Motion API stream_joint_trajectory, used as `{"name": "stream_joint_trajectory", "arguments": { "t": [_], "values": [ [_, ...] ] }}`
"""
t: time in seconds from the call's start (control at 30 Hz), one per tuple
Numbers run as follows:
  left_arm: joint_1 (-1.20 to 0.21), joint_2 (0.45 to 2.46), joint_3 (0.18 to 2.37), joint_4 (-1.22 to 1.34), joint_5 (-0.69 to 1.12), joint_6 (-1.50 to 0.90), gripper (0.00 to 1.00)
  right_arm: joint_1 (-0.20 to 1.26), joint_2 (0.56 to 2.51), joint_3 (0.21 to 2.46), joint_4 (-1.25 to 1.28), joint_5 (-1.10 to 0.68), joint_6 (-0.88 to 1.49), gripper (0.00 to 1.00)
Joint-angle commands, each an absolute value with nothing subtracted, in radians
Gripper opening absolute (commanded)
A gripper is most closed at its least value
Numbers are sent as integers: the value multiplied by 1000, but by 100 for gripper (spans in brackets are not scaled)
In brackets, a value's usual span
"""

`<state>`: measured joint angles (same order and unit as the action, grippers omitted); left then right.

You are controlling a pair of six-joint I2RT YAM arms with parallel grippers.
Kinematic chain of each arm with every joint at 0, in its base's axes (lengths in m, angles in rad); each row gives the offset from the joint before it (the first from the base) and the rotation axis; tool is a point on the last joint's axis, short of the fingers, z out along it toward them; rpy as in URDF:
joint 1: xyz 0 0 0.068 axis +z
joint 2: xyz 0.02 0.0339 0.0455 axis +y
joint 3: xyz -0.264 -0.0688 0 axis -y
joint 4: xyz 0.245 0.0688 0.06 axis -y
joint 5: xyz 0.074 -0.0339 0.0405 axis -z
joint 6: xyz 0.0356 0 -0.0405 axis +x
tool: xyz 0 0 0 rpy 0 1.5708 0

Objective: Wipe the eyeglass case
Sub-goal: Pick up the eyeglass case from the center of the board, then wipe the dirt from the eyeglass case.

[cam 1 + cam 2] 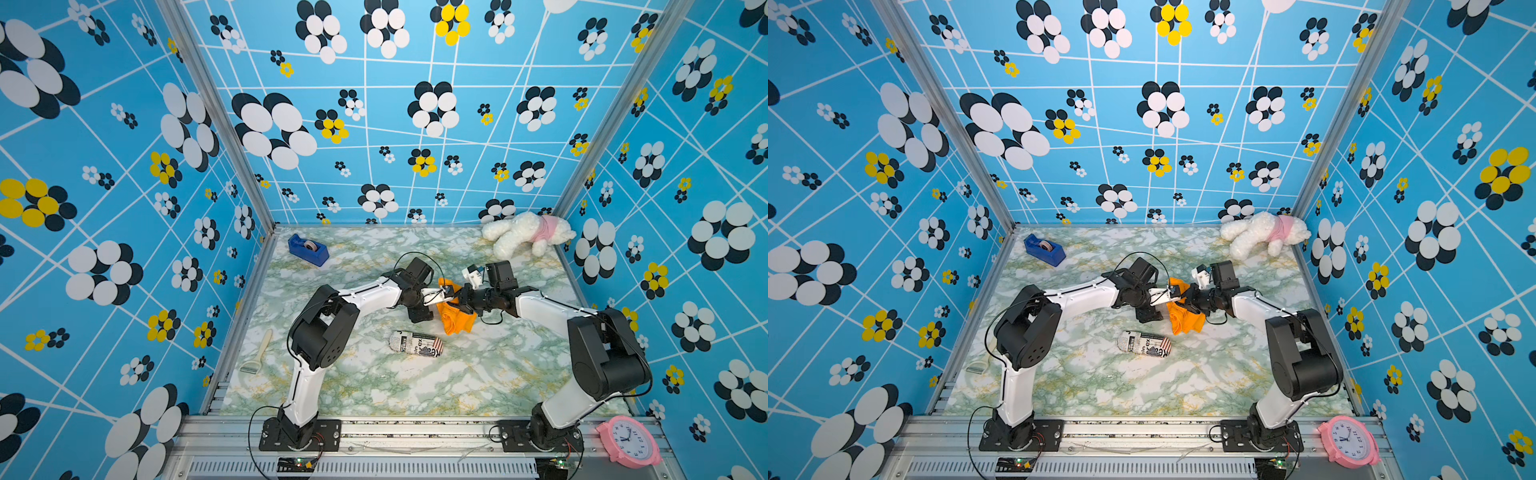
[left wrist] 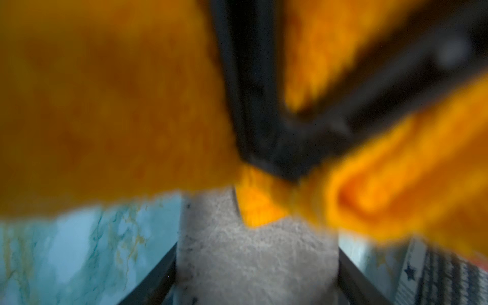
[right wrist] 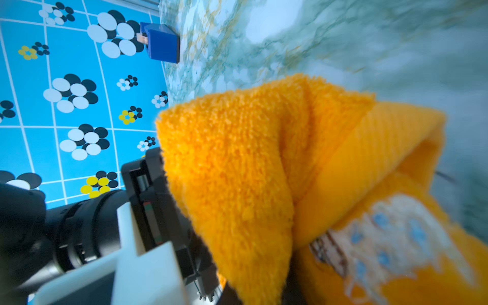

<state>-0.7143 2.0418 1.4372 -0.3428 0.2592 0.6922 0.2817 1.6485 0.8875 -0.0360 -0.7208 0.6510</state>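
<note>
The newsprint eyeglass case [image 1: 417,343], reading "ex", is lying at frame centre. Just above, the right pincer [image 1: 457,300] is pinching an orange cloth [image 1: 455,322]; the left pincer [image 1: 442,294] is holding a grey case.

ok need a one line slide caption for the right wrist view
Close-up of a fluffy orange terry towel, with a blue plastic tape dispenser on the marble-patterned table behind.
</note>
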Motion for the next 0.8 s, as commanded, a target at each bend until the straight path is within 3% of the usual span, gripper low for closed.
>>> {"name": "stream_joint_trajectory", "arguments": {
  "t": [0.0,0.3,0.43,0.57,0.67,0.77],
  "values": [
    [-739,2010,1494,-266,309,676,14,295,1663,847,73,-768,737,0],
    [-732,1895,1342,-172,259,683,14,89,1539,902,-326,-638,434,0],
    [-726,1891,1354,-213,267,653,14,87,1458,929,-407,-560,381,0],
    [-698,1906,1425,-334,390,523,15,98,1201,863,-360,-434,376,0],
    [-684,1903,1448,-377,482,431,15,107,1009,779,-289,-440,405,0],
    [-684,1913,1503,-459,496,364,14,202,929,764,-320,-415,373,0]
  ]
}}
